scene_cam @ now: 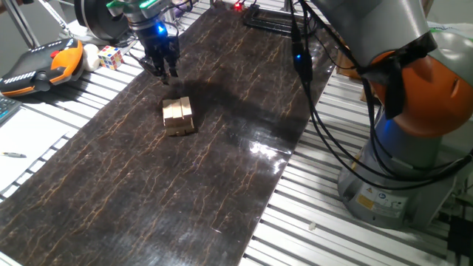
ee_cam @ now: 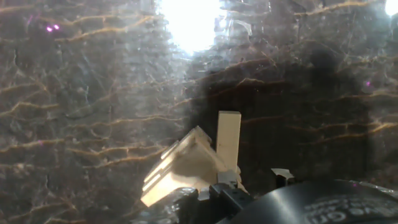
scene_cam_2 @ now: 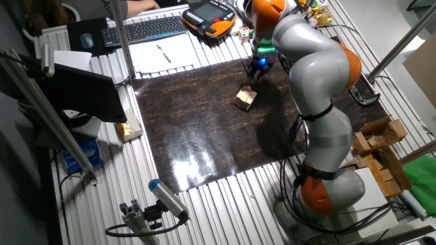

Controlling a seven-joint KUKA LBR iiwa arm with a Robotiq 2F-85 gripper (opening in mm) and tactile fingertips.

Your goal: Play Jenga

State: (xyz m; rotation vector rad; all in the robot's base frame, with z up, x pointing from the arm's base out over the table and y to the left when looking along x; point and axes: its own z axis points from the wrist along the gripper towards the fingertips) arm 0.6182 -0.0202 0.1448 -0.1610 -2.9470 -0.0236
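The Jenga (scene_cam: 178, 116) is a small stack of tan wooden blocks on the dark marbled mat (scene_cam: 185, 192), also seen as the Jenga (scene_cam_2: 246, 98) in the other fixed view. My gripper (scene_cam: 166, 72) hangs just behind it, above the mat and apart from the stack. In the hand view the Jenga (ee_cam: 183, 171) lies low and left of centre, and one pale block (ee_cam: 228, 140) juts up beside it, right over my left fingertip. The gripper (ee_cam: 255, 179) shows two fingertips apart with only dark mat between them.
A multicoloured puzzle cube (scene_cam: 111, 57) and an orange teach pendant (scene_cam: 44, 65) lie off the mat's far left corner. Black cables (scene_cam: 310, 89) hang over the mat's right side by the arm's base (scene_cam: 399, 185). Wooden parts (scene_cam_2: 381, 150) sit beyond the mat.
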